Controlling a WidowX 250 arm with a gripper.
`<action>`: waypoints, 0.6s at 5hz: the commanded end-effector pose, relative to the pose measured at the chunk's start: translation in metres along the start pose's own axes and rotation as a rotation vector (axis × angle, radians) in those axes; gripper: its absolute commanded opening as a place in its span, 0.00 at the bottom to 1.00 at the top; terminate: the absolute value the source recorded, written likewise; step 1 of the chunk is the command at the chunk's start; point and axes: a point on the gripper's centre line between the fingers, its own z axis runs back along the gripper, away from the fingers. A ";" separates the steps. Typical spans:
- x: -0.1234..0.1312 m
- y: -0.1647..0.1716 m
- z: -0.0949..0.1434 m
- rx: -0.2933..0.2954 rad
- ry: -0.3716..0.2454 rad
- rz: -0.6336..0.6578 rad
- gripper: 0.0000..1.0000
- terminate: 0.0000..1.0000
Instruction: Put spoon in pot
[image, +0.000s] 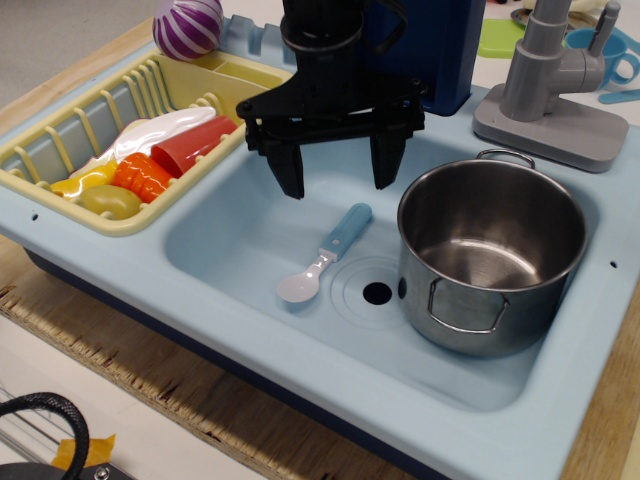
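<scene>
At the bottom left corner of the frame a black cable (45, 415) curls over a scrap of yellow tape (88, 450), and a strip of wooden worktop (180, 390) runs diagonally along the near edge of a light blue toy sink unit (300, 375). Inside the sunken basin, near the middle of the frame, the spoon (325, 254) lies flat on the basin floor, its white bowl pointing toward the lower left and its light blue handle angled up toward the upper right, just left of the round drain hole (377, 293). To the right of the drain the pot (490, 255) stands upright in the basin, shiny steel and open-topped, one wire loop handle facing the viewer and the other at its far rim; spoon and pot are apart, with the drain between them. On the left side of the frame a pale yellow dish rack (60, 150) holds a red cup (195, 143), an orange ridged toy (143, 176), a yellow-green piece (108, 200) and a white item (160, 130). Above the spoon's handle end hangs the black gripper (337, 170), its two fingers (288, 165) spread wide apart and pointing down, holding nothing and clear of the spoon. Farther back, a purple and white striped ball (187, 25) sits at the upper left, a dark blue block (440, 50) rises behind the gripper, and a grey toy faucet (555, 85) stands on the sink rim at the upper right.
</scene>
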 end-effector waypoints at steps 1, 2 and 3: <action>0.004 -0.002 -0.009 -0.011 0.028 0.022 1.00 0.00; -0.001 0.000 -0.019 -0.017 0.069 0.037 1.00 0.00; -0.005 0.006 -0.029 -0.045 0.092 0.027 1.00 0.00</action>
